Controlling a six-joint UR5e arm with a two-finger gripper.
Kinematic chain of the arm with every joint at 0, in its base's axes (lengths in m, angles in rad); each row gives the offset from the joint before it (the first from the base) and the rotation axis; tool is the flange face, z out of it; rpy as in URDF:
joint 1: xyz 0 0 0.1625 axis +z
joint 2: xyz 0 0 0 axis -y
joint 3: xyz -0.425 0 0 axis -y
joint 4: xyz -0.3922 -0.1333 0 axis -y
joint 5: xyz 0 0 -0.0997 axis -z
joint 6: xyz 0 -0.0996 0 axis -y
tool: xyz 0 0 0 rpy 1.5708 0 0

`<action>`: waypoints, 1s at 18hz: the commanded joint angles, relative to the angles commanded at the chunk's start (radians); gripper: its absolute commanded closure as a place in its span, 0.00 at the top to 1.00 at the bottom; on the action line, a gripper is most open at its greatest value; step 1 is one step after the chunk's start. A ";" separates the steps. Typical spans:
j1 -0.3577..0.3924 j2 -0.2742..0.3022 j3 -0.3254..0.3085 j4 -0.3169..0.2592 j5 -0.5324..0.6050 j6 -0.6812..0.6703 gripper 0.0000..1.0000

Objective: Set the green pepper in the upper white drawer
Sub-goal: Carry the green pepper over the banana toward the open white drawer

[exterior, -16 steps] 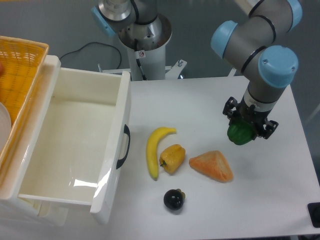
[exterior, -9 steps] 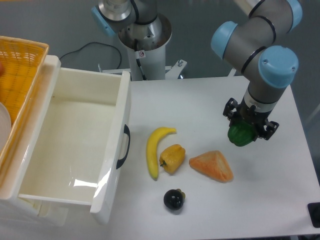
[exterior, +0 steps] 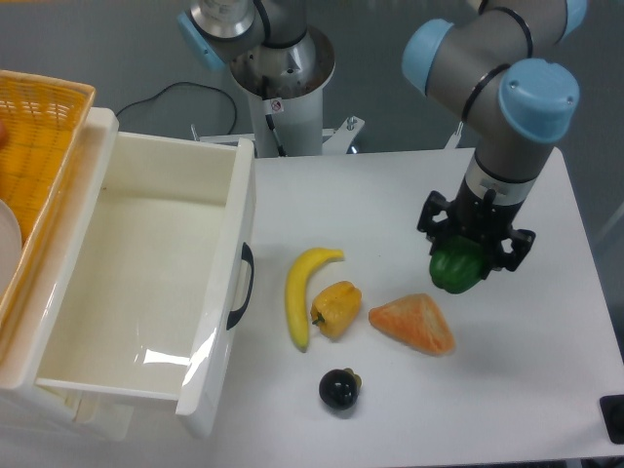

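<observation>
One green pepper [exterior: 456, 269] sits clamped between the black jaws of the gripper [exterior: 471, 255], which points straight down from the grey and blue arm on the right side of the table [exterior: 390, 185]; the jaws press on either side of it, and its glossy lower half bulges out beneath them. The pepper appears lifted clear of the tabletop, hanging just above and to the right of the orange wedge-shaped piece [exterior: 413, 323], and well apart from the upper white drawer [exterior: 146, 283], which stands pulled open at the far left with its black curved handle [exterior: 242, 286] facing the table. The drawer's deep glossy walls enclose a bare white floor. On the white table between drawer and gripper lie a banana [exterior: 304, 292], a yellow pepper [exterior: 337, 308] touching or almost touching it, and nearer the front edge a small dark round fruit [exterior: 339, 389]. An orange woven basket [exterior: 39, 146] rests along the drawer's left rim at the picture's edge. Behind the table rises the arm's base [exterior: 263, 58] with a black cable [exterior: 166, 97] trailing over the grey floor.
</observation>
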 joint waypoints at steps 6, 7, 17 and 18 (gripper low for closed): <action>-0.050 0.061 -0.005 0.009 -0.121 -0.141 0.55; -0.069 0.072 -0.005 0.018 -0.130 -0.173 0.55; -0.199 0.173 -0.029 0.023 -0.193 -0.339 0.55; -0.210 0.179 -0.035 0.023 -0.201 -0.348 0.55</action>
